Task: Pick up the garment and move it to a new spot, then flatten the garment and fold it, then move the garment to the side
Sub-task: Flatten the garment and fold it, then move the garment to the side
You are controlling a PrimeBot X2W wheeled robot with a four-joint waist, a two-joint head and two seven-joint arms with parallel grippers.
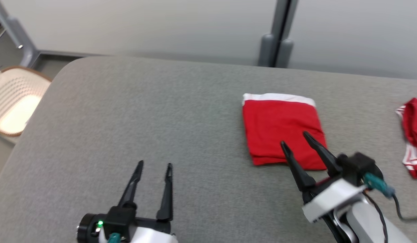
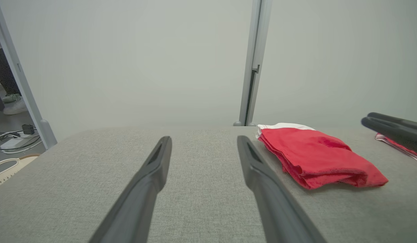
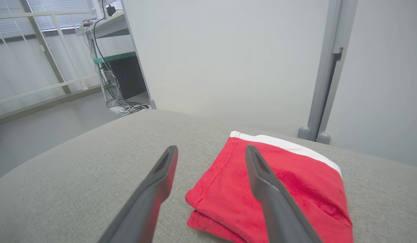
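Black gripper fingers, white forearms

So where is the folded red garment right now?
The folded garment lies right of centre on the grey table in the head view, just ahead of the right gripper.

A lab-like test room is what is seen here: a broad table padded in grey fabric is set against pale partition panels joined by a grey metal post. Off to one side, a dark equipment cabinet is spotted under a cluttered shelf, with cables tangled on the bare grey floor, and a white railing is made out before slatted blinds. A pale woven basket is glimpsed down by the table's corner.
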